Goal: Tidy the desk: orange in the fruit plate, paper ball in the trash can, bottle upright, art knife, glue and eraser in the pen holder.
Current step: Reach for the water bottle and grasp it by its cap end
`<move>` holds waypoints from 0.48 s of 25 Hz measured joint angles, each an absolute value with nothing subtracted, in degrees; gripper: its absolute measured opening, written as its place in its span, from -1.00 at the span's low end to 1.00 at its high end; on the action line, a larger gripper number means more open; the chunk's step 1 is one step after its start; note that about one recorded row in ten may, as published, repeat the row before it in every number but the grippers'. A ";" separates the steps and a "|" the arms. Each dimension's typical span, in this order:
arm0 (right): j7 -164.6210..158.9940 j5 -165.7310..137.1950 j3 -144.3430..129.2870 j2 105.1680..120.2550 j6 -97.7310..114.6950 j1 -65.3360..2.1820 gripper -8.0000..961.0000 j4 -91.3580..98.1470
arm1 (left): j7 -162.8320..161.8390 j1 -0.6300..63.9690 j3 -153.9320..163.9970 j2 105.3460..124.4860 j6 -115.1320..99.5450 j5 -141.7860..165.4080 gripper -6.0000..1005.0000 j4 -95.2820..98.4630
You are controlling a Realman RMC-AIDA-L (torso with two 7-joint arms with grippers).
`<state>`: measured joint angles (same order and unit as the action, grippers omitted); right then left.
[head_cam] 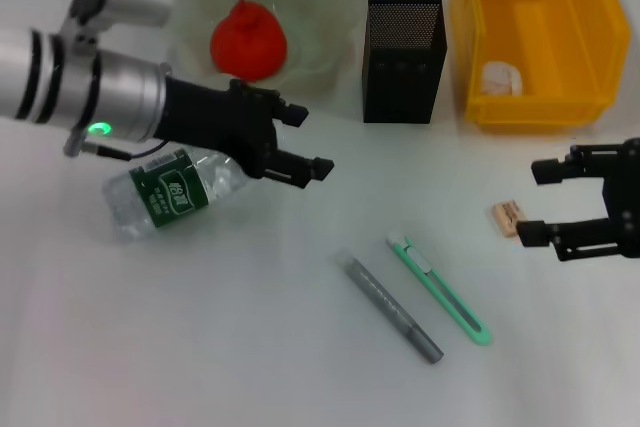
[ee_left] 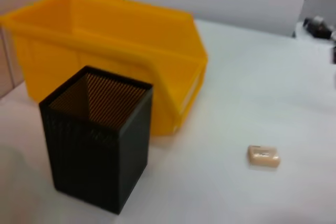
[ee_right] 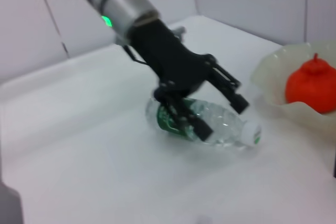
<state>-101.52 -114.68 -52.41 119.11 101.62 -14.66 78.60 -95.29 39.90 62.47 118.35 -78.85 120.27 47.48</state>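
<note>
**White desk, items and both grippers**

Surface: a white tabletop [head_cam: 250,347] against a pale wall.

Far side, from the robot's left to its right:
- Fruit plate [head_cam: 320,37], translucent pale green, with the orange [head_cam: 248,40] lying in it.
- Pen holder [head_cam: 403,59], black mesh, square, upright; its inside cannot be made out.
- Trash can [head_cam: 540,32], a yellow open-front bin, just beside the pen holder; the paper ball [head_cam: 501,77] lies on its floor.

Middle and near side:
- Bottle [head_cam: 170,192], clear plastic with a green label, lying on its side at the robot's left; in the right wrist view its white cap [ee_right: 253,133] points toward the fruit plate.
- Glue [head_cam: 392,308], a grey stick, lying flat near the centre.
- Art knife [head_cam: 440,290], mint green, lying flat just beside the glue, roughly parallel and apart from it.
- Eraser [head_cam: 509,218], small and beige, lying flat at the robot's right, in front of the trash can.

Grippers:
- Left gripper [head_cam: 300,142], black, over the bottle's cap end; jaws apart, both fingers in the air clear of the bottle, nothing gripped.
- Right gripper [head_cam: 540,202], black, at the right edge just beside the eraser; jaws spread wide, holding nothing.
</note>
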 joint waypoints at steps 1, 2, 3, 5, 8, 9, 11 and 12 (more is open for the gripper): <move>-101.02 -114.57 -51.27 119.11 102.57 -14.77 0.63 77.77 | -96.71 40.65 62.61 118.42 -78.38 121.29 0.54 47.51; -100.67 -114.53 -50.10 119.10 103.49 -14.80 0.63 77.11 | -97.69 41.20 62.69 118.46 -78.01 122.00 0.54 47.53; -100.47 -114.56 -49.38 119.10 104.04 -14.76 0.63 76.82 | -98.58 41.68 62.91 118.52 -77.68 122.48 0.54 47.63; -100.00 -114.66 -48.23 119.09 104.68 -14.42 0.63 76.59 | -99.99 42.22 63.74 118.52 -76.89 122.91 0.53 47.91; -99.18 -114.68 -47.00 119.09 105.51 -14.19 0.63 76.24 | -104.01 42.88 66.47 118.52 -74.11 125.55 0.53 49.13; -98.93 -114.68 -46.68 119.09 105.65 -14.19 0.63 76.05 | -105.92 43.00 67.69 118.57 -72.84 127.05 0.53 49.71; -98.59 -114.67 -46.38 119.09 105.76 -14.18 0.63 75.66 | -109.20 43.11 70.51 118.64 -70.74 129.38 0.53 50.72; -98.53 -114.68 -46.36 119.09 105.78 -14.20 0.63 75.39 | -110.39 43.11 71.93 118.66 -69.72 130.12 0.52 51.11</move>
